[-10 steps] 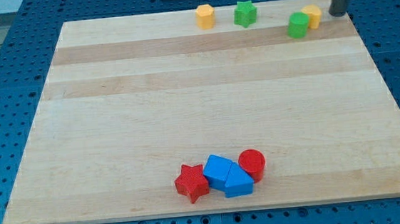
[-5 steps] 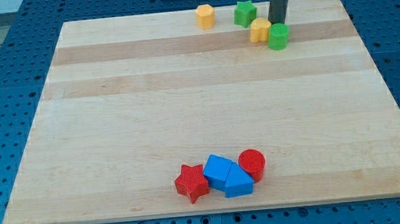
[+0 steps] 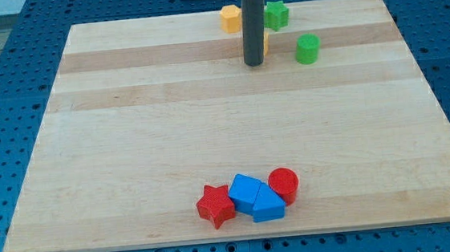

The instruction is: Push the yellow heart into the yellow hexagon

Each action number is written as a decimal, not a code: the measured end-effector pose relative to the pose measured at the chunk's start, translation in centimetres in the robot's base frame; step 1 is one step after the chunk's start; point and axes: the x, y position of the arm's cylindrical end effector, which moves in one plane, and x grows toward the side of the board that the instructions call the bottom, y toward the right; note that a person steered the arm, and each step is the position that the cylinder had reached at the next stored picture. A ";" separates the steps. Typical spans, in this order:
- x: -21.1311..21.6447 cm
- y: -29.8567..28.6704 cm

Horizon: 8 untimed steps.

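Although the dark rod now hides most of it, the small yellow plastic heart has travelled along the board's top edge from near the top right corner towards the yellow plastic hexagon, which sits by the middle of that edge. My tip carries nothing and rests just in front of the heart. The green plastic cylinder was shed along the way, while the green plastic star kept its place. A short gap probably remains before contact. No writing or brand is legible anywhere.
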 end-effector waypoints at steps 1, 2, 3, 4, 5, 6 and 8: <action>1.5 3.7; 1.2 5.1; 0.3 4.0; -0.6 2.3; -1.9 1.4; -3.2 0.5; -5.6 0.1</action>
